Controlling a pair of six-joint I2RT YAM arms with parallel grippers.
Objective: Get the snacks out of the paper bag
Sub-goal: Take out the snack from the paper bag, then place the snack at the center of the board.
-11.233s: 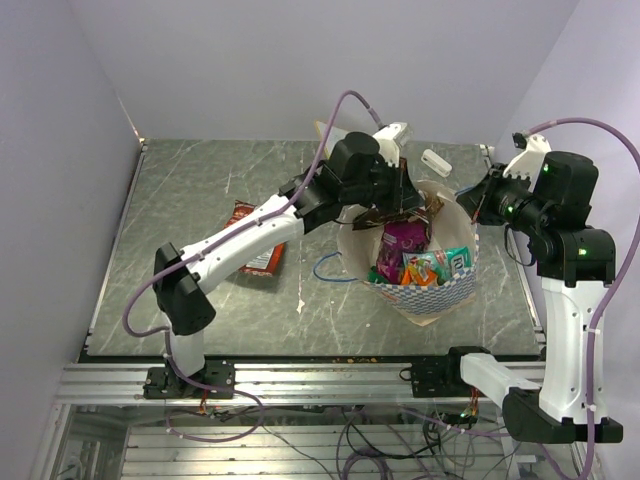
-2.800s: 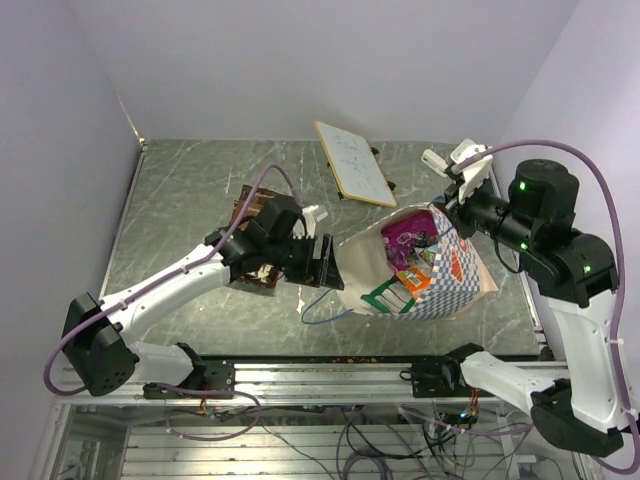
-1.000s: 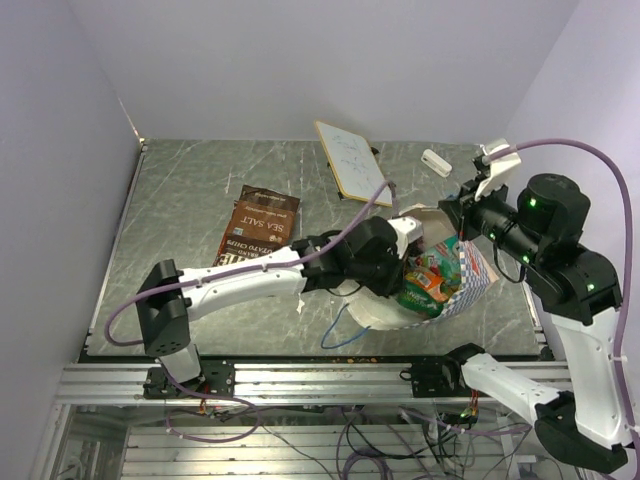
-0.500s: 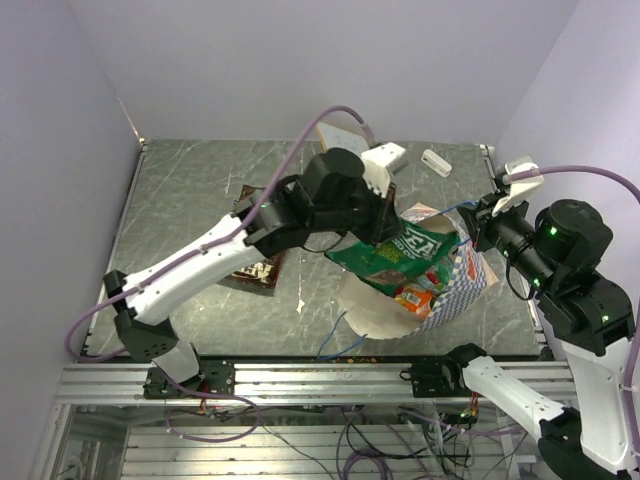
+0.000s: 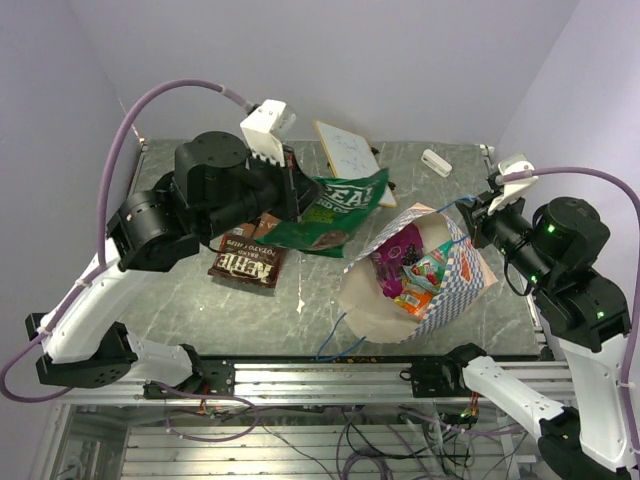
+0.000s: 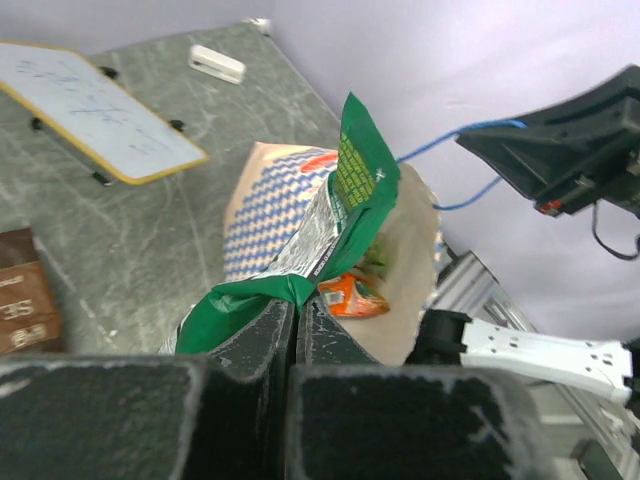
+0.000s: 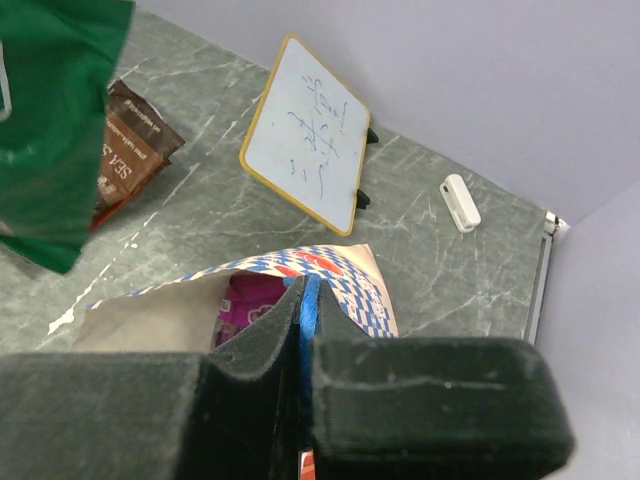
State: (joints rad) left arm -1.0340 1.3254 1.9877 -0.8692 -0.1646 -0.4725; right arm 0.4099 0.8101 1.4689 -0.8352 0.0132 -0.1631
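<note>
From above, the step in hand looks like carrying one snack away. The left claw (image 5: 291, 198) is clamped on a green snack packet (image 5: 335, 212), which hangs in the air over the desk (image 5: 230, 320), between the brown packet (image 5: 246, 262) lying flat and the paper bag (image 5: 365, 300). The left arm is raised high, its elbow bent and its wrist turned toward the bag. The right arm reaches in from the side, and the right claw (image 5: 477, 214) pinches the bag's blue cord handle (image 5: 452, 203). More snacks (image 5: 412, 276) lie inside the tilted bag. The next move probably calls for lowering the green packet onto bare desk near the brown one and letting go.

The left wrist view shows the claw's fingers (image 6: 250, 330) pressed together on the packet's crimped end. The bag's mouth and an orange packet (image 6: 351, 296) lie below.

In the right wrist view the claw is closed narrowly on the blue cord. A magenta packet (image 7: 248, 300) shows inside the checkered bag, with a whiteboard (image 7: 310, 130) just beyond it.
</note>
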